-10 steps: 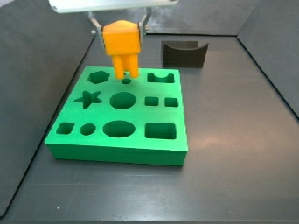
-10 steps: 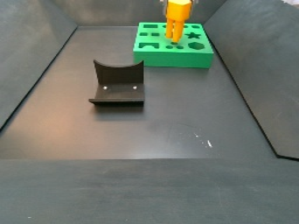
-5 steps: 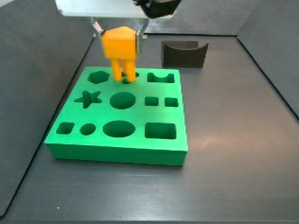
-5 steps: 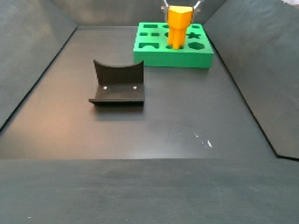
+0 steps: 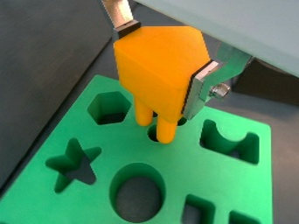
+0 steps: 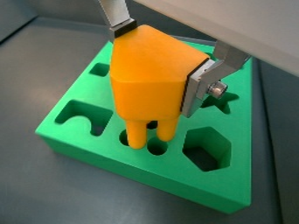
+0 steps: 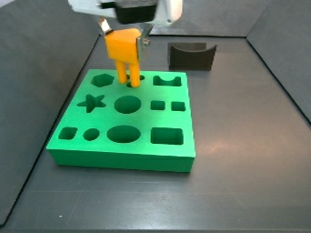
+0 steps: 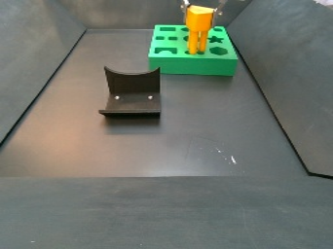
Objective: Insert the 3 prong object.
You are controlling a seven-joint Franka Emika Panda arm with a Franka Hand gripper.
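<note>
In a side view, the gripper (image 7: pixel 126 36) sits at the upper left of the frame, its silver fingers (image 5: pixel 201 85) clamped on the blocky top of the 3 prong object (image 7: pixel 124 50). The prongs hang just above the small holes of the green board (image 7: pixel 122 155). Right of it stands the dark grey curved block (image 7: pixel 192 55).

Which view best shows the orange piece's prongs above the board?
A wrist view: the 3 prong object, held in the pincer, has prong tips above a hole in the green board. Both side views show it small and distant, with the prongs still visible.
</note>
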